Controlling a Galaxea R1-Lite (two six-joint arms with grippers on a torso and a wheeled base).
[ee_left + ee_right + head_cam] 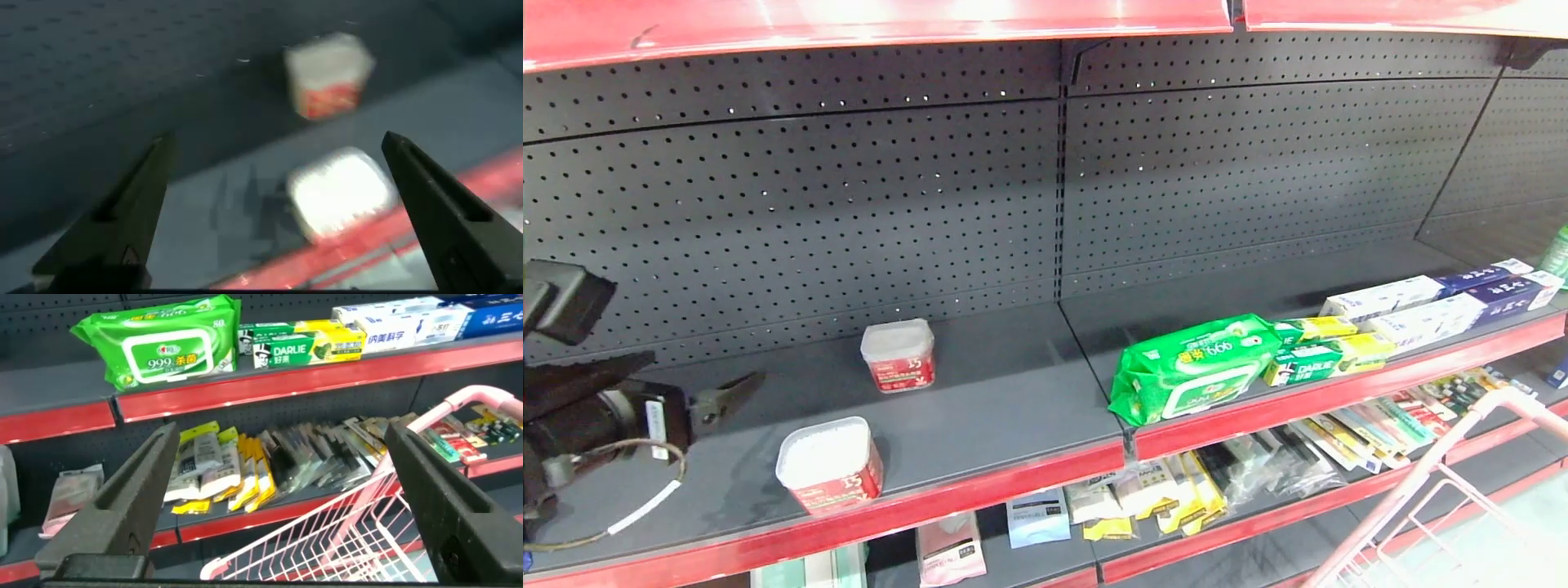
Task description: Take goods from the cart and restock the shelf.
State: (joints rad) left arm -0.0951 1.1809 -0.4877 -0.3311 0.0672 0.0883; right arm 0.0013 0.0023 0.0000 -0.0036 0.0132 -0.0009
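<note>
Shelf (1013, 384) with dark pegboard back and red front edge is seen ahead. Two white-lidded tubs with red labels are stood on its left section: near tub (831, 465) at the front edge, far tub (898, 355) further back, the two apart. Green wipes pack (1192, 367) is laid on the right section at the front edge. Green-yellow toothpaste boxes (1319, 351) are placed just beside it on the right, and white and blue boxes (1429, 306) are lined up further right. Left gripper (270, 220) is held over the left end of the shelf, near the near tub, fingers spread wide, nothing gripped. Right gripper (278, 514) is held low in front of the shelves, facing the pink cart (327, 547), fingers also spread wide, nothing held. Hanging packets (1168, 490) are seen on the lower shelf (1241, 543) beneath the wipes pack.
</note>
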